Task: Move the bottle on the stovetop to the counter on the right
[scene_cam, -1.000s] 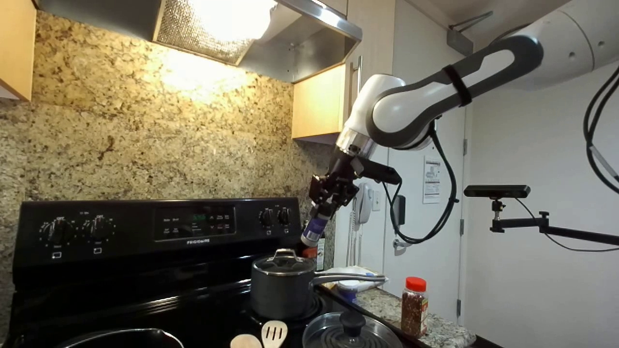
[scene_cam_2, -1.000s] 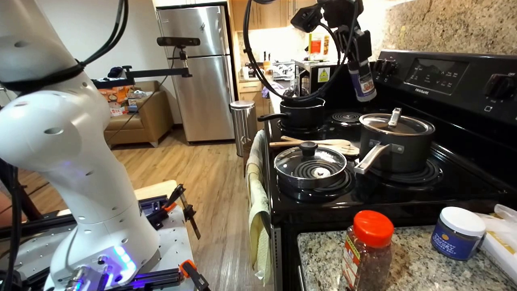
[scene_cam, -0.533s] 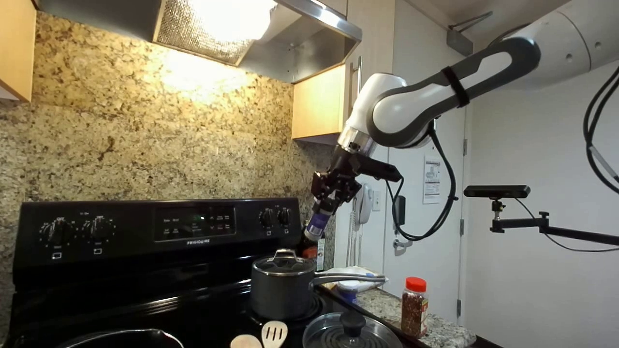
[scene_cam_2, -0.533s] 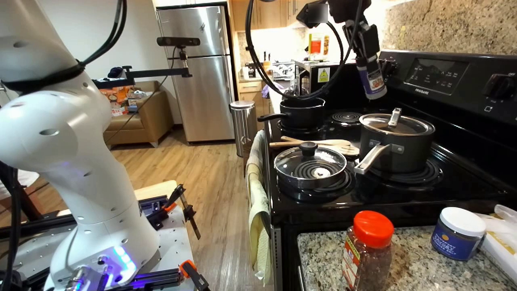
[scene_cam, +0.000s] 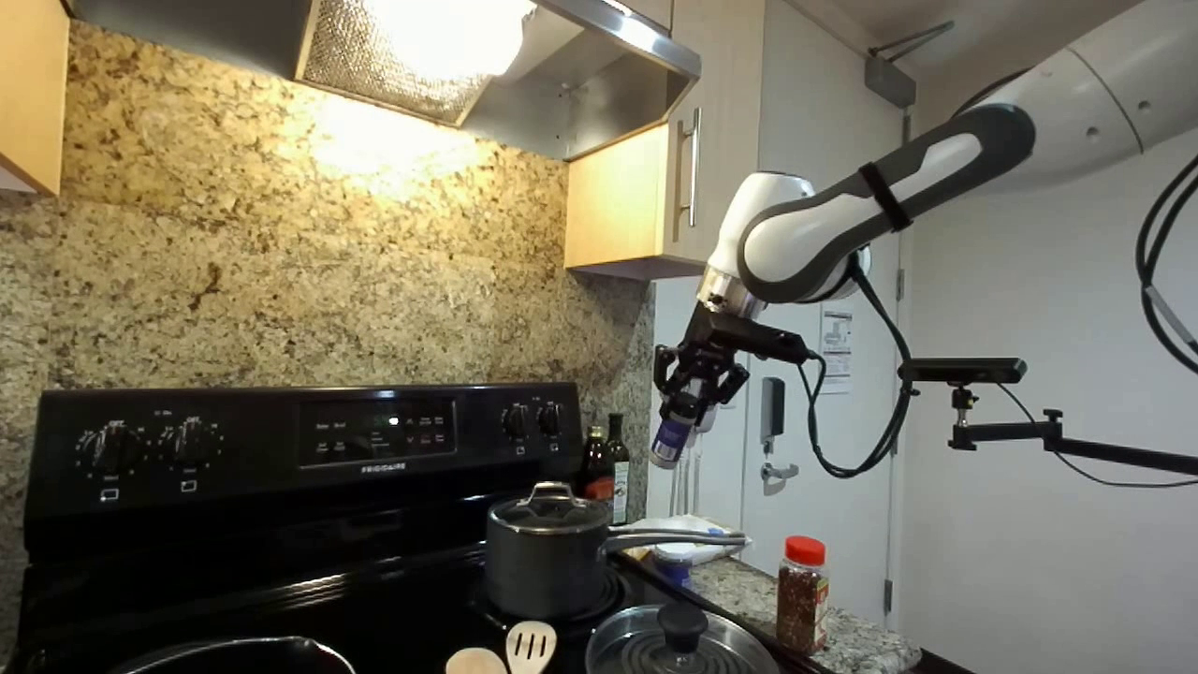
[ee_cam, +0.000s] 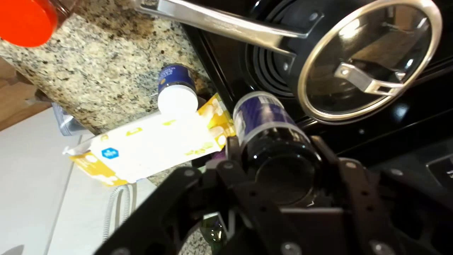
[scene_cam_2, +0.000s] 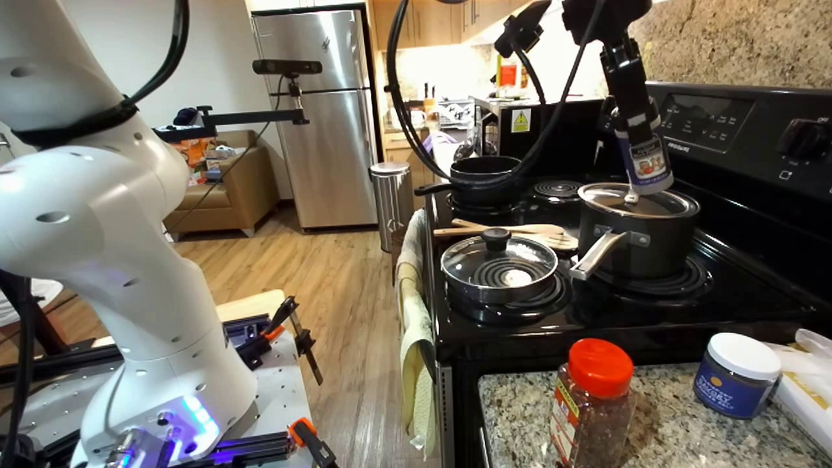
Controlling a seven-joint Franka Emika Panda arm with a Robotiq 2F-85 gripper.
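My gripper is shut on the bottle, a small dark bottle with a purple label band. It holds the bottle tilted in the air. In an exterior view the bottle overlaps the lid of the steel-handled pot. In the wrist view the bottle lies between the two fingers of the gripper, its dark end towards the camera. Below it there are the edge of the black stovetop and the speckled counter. The counter also shows in the wrist view.
The lidded pot has a handle reaching towards the counter. A glass-lidded pan stands beside it. On the counter are a red-lidded jar, a white-lidded blue jar and a white-yellow packet. Dark bottles stand behind.
My gripper has moved with the bottle from above the stove's back panel towards the counter side. The bottle stays tilted in the grip. The objects on the stove and counter have not moved.
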